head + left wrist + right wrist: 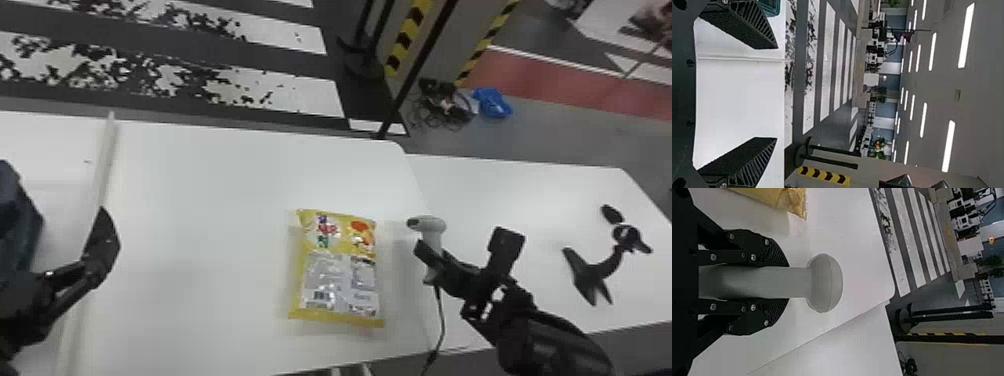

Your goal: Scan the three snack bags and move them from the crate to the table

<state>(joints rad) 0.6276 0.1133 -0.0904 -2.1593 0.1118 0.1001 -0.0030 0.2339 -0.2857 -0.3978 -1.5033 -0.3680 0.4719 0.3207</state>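
Observation:
My left gripper [100,245] is at the left of the head view, over the white table between a dark crate [20,215] and the snack bag. In the left wrist view, my left gripper [775,94] has its fingers wide apart with nothing between them; a green crate corner [772,5] lies beyond one finger. My right gripper [434,264] holds a grey scanner [432,226] level, right of the yellow snack bag [340,270], which lies flat. In the right wrist view, my right gripper [783,282] grips the handle of the scanner [824,283], near the bag's corner [794,201].
The white table [200,200] has a raised strip [105,160] near its left side. A second white table [500,190] adjoins on the right, bearing a black stand [592,272]. The scanner's cable [442,320] runs down toward the front edge.

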